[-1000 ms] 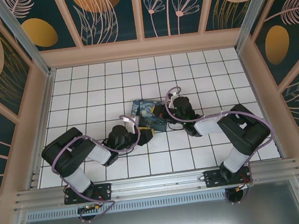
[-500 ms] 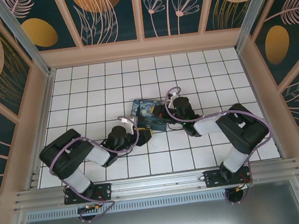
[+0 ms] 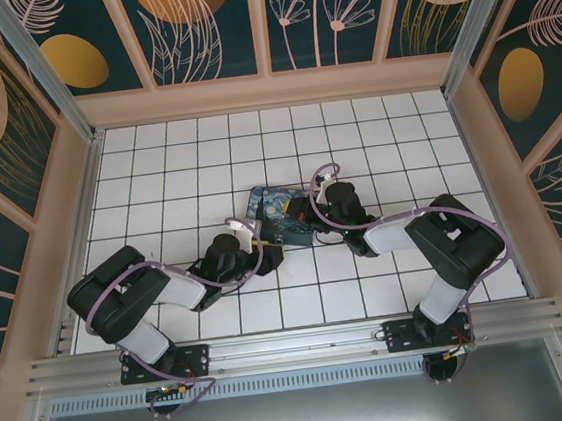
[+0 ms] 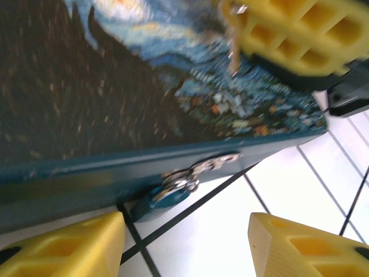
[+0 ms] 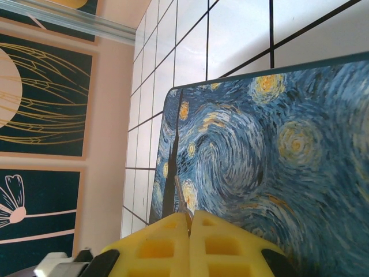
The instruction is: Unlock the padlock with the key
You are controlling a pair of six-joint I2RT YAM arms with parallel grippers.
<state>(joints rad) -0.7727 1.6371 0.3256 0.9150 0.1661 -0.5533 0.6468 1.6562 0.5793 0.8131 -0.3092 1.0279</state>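
Note:
The padlock, a small lock with a dark blue body and a silvery shackle, hangs from the hasp on the front wall of the starry-night box and rests on the white tiles. My left gripper is open just in front of it, one yellow finger on each side and nothing between them. My right gripper is shut on the key, whose thin metal blade sticks out over the box lid. In the left wrist view the key hangs above the lid.
The box sits mid-table between my left gripper and my right gripper. Patterned walls enclose the tiled floor, and an aluminium rail runs along the near edge.
My left arm's elbow has drifted left and toward the near edge, and its jaws have spread a little wider. The right arm, the key and the box have stayed put.

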